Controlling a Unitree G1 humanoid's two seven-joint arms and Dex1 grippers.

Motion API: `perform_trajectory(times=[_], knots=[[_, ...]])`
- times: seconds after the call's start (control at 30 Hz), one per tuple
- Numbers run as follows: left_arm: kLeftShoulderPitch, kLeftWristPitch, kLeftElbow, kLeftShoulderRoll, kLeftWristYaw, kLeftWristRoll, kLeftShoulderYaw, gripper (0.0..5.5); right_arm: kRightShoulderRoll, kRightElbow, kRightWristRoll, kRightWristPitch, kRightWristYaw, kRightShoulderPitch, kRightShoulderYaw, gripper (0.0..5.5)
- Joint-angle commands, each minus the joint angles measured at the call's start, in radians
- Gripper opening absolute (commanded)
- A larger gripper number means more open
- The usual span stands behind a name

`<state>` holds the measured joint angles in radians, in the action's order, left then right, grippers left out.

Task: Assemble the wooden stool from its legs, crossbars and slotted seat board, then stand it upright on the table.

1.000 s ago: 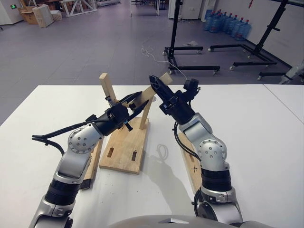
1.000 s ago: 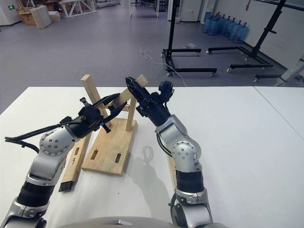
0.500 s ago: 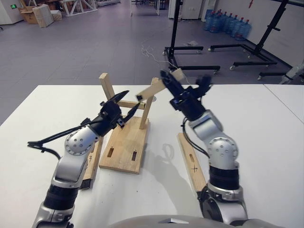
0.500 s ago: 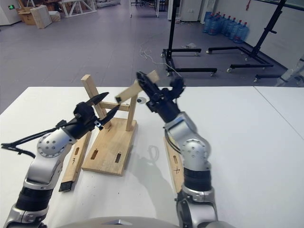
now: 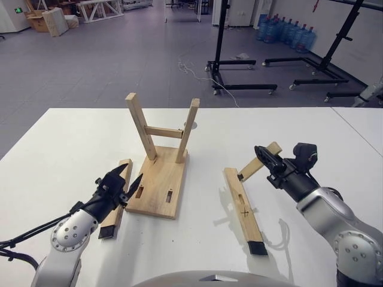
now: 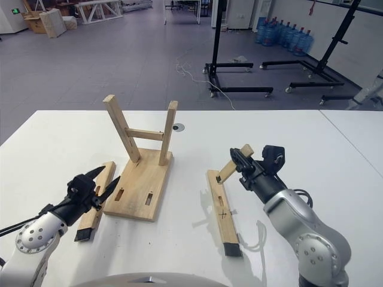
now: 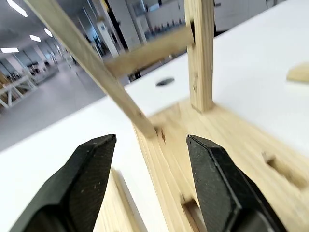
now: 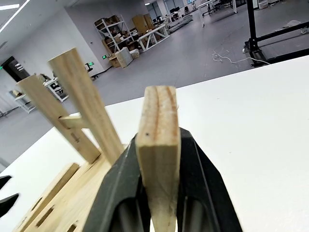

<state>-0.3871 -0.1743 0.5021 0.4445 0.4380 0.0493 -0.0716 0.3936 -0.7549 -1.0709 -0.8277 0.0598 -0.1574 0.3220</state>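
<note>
White tabletop [image 5: 60, 137], right gripper [image 5: 263, 156] clamped on short pale wooden bar [image 5: 249, 170], left gripper [image 5: 130, 176] spread empty; end-grip risks bar pivoting.

Floor [image 5: 108, 60]: grey, beyond jaws
Racks [image 5: 236, 61]: black, wheeled, far ahead of jaws
Bottles [image 5: 287, 30]: blue, behind racks
Crates [image 5: 52, 19]: far ahead-left of jaws
Lights [image 7: 18, 7]: ceiling strips

- I see the seat board [image 5: 157, 190] lying flat. It is pale wood, with two open slots at its near end.
- Two legs [image 5: 141, 127] stand in its far end, splaying apart toward their tops, joined by a crossbar [image 5: 164, 132].
- A third leg [image 5: 119, 194] lies flat just beside the board's left edge, dark tip toward me.
- A fourth leg [image 5: 242, 208], slotted, lies flat to the right, apart from the board.
- A loose crossbar [image 5: 248, 172] sits tilted, clamped in my right gripper [image 8: 159, 164].
</note>
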Motion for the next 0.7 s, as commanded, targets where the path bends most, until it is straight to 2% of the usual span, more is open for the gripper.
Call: perform_trajectory(times=[0.03, 0.17, 0.43, 0.7], knots=[[-0.027, 0.052, -0.106, 0.003, -0.002, 0.003, -0.040, 2.67, 0.044, 0.001, 0.007, -0.010, -0.021, -0.032, 0.000, 0.39], [-0.025, 0.093, -0.187, -0.004, -0.016, -0.007, -0.052, 2.67, 0.058, 0.023, 0.032, -0.006, -0.024, -0.051, -0.007, 0.39], [0.000, 0.075, -0.149, -0.003, -0.022, -0.013, -0.038, 2.67, 0.087, 0.024, 0.037, -0.036, -0.046, -0.123, -0.023, 0.39], [0.025, 0.050, -0.187, -0.009, -0.030, -0.014, -0.049, 2.67, 0.075, 0.050, 0.037, -0.040, -0.057, -0.091, -0.072, 0.39]])
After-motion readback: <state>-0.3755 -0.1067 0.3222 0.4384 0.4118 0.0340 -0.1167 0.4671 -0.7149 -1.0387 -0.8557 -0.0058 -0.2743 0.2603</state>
